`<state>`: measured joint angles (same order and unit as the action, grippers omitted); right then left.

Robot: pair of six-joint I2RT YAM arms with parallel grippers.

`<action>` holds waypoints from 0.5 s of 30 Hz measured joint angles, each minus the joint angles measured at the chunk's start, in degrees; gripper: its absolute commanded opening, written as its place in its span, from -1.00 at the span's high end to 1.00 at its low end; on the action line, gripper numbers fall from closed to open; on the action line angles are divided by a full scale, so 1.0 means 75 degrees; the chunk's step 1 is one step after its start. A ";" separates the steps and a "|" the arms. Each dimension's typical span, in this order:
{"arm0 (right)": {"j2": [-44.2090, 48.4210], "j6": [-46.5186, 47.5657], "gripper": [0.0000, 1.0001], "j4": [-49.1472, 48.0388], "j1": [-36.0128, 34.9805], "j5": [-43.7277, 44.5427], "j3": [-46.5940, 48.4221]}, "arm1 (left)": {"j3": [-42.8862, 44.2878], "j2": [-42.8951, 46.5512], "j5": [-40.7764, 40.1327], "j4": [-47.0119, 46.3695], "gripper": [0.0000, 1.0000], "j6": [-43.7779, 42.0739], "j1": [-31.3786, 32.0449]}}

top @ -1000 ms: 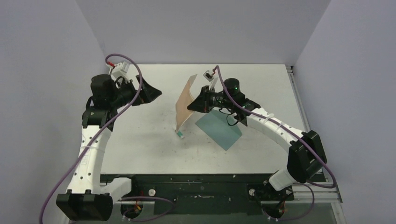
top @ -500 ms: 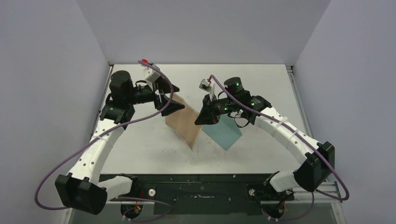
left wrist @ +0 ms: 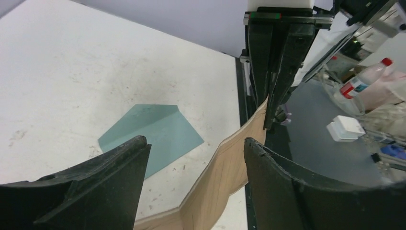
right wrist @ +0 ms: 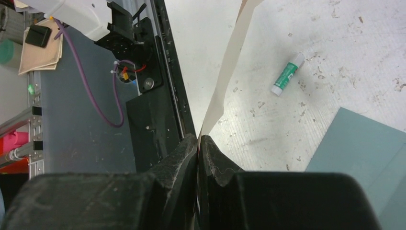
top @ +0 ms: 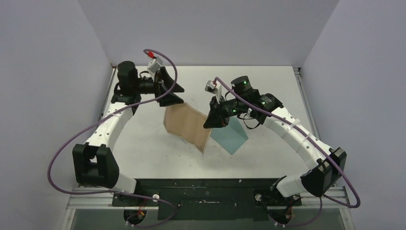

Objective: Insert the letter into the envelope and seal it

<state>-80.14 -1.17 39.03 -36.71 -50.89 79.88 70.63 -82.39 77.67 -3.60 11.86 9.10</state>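
Observation:
The tan letter (top: 186, 125) hangs bowed above the table, and my right gripper (top: 210, 120) is shut on its right edge. In the right wrist view the jaws (right wrist: 197, 141) pinch the paper's thin edge (right wrist: 230, 57). My left gripper (top: 179, 94) is at the letter's far left corner, open. Its two fingers (left wrist: 297, 187) are above the curved sheet's far edge, with the sheet not between them. The teal envelope (top: 232, 136) lies flat on the table under and right of the letter, and shows again in the left wrist view (left wrist: 151, 136).
A small white-and-green glue stick (right wrist: 287, 74) lies on the table below the letter. The black base rail (top: 206, 187) runs along the near edge. Grey walls close the table in on three sides.
The left arm swung in from the left to the letter's far corner and its jaws have narrowed a little. The right gripper tipped the letter from upright to a lower slant.

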 measured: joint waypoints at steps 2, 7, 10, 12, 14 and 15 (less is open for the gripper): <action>-0.0111 0.0137 0.89 0.0221 0.0006 0.0055 0.0216 | -0.0050 -0.0329 0.0347 -0.1207 -0.51 0.1020 -0.0160; -0.0402 0.0469 0.89 0.0769 0.0064 0.0201 0.0790 | -0.0627 -0.1236 0.1090 -0.6534 -0.42 0.5243 -0.0017; -0.0574 0.0670 0.89 0.1084 0.0117 0.0321 0.1110 | -0.0627 -0.1813 0.1306 -0.8524 -0.36 0.6933 0.0277; -0.0650 0.0793 0.89 0.1268 0.0163 0.0405 0.1256 | -0.0627 -0.2052 0.1402 -0.9326 -0.37 0.7630 0.0402; -0.0691 0.0901 0.89 0.1425 0.0265 0.0484 0.1352 | -0.0615 -0.2183 0.1486 -0.9903 -0.43 0.8172 0.0443; -0.0691 0.0938 0.89 0.1498 0.0309 0.0536 0.1378 | -0.0571 -0.2209 0.1483 -1.0130 -0.45 0.8376 0.0437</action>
<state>-85.32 5.87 50.26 -34.39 -46.87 90.21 66.35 -98.96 88.79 -79.57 74.67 12.38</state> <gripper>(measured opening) 0.059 0.700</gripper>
